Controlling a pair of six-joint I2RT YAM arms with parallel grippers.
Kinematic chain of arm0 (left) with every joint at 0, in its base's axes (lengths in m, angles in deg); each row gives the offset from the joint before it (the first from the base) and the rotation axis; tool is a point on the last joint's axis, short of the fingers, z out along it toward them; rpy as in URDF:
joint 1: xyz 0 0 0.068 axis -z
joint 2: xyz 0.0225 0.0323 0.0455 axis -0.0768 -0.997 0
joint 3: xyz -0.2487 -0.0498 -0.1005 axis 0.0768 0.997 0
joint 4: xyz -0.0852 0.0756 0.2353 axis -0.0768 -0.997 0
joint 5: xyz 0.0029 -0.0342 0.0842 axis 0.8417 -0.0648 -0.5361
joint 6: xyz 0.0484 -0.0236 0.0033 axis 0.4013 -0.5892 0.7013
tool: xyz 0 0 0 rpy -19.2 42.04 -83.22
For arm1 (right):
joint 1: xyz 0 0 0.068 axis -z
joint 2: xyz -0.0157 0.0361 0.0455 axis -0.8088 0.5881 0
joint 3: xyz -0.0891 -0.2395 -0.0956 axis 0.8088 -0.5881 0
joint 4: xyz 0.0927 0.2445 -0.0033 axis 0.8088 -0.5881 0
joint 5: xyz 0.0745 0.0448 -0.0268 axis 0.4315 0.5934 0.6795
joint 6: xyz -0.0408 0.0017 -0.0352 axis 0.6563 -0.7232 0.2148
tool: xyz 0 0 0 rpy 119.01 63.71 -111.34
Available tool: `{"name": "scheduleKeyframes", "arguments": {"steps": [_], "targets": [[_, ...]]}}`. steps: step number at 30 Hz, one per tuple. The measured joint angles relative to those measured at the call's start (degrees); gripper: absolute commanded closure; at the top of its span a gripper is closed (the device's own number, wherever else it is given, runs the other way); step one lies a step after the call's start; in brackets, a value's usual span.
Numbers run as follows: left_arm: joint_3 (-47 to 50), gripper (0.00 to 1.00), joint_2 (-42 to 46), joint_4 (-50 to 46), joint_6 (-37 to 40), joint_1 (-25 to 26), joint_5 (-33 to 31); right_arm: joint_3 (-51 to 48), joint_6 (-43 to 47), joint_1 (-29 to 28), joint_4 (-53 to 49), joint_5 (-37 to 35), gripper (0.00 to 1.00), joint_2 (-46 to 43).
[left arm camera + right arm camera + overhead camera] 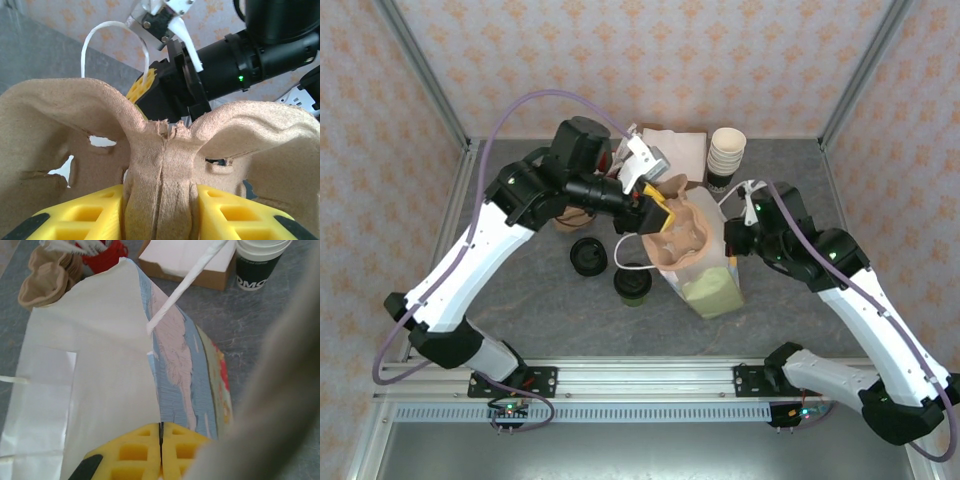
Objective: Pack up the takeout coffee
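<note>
The takeout coffee [633, 285], a small dark cup with a black lid, stands on the table left of the paper bag [712, 290]. My left gripper [658, 213] [162, 212] is shut on the middle ridge of a brown pulp cup carrier [682, 236] [165, 150], holding it over the bag's open mouth. My right gripper [733, 240] [161, 450] is shut on the bag's rim [150, 390], on the right side. One of the bag's white handles [110, 35] loops out left of the carrier, the other stands to its right.
A low black lid disc [588, 256] lies left of the coffee. A stack of lidless cups [726, 155] [257, 262] and a flat cardboard box [675, 150] [190, 260] sit at the back. Metal frame posts border the table.
</note>
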Motion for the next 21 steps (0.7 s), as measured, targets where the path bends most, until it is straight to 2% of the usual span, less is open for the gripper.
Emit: {"name": "scheduleKeyframes", "arguments": {"steps": [14, 21], "targets": [[2.58, 0.63, -7.32, -0.02, -0.52, 1.86, 3.69, -1.88, 3.04, 0.0, 0.72, 4.24, 1.0, -1.31], [3.1, 0.63, -10.38, -1.05, 2.69, 1.81, 3.65, -2.16, 3.48, 0.0, 0.74, 5.16, 1.0, -1.95]]}}
